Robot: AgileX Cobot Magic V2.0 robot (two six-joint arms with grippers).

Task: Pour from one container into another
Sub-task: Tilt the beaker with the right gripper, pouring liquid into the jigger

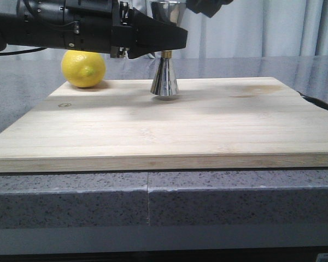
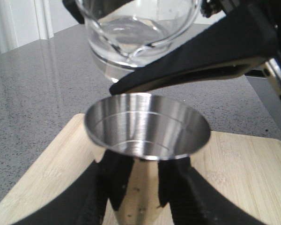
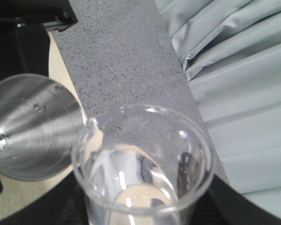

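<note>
A: Left side?
B: Lemon (image 1: 83, 68) at board's (image 1: 164, 131) far-left corner. Left gripper (image 2: 145, 187) clamped on jigger (image 1: 164, 79), standing near far edge, mid.
A: Right?
B: Right gripper (image 3: 145, 206) gripping beaker (image 2: 140, 33), tilted w/ lip just above jigger's rim.

Front view: set low, near table-edge height, facing forward across the wooden board (image 1: 164, 125) toward grey curtains (image 1: 262, 27), mid-range. Left wrist view: very close, looking down into the open mouth of the steel jigger (image 2: 147, 129), the glass beaker (image 2: 140, 28) just above it. Right wrist view: very close, looking down into the beaker's rim (image 3: 143, 164), the jigger just beside it. Shared by all three: jigger and board; shared by both wrist views: beaker.
</note>
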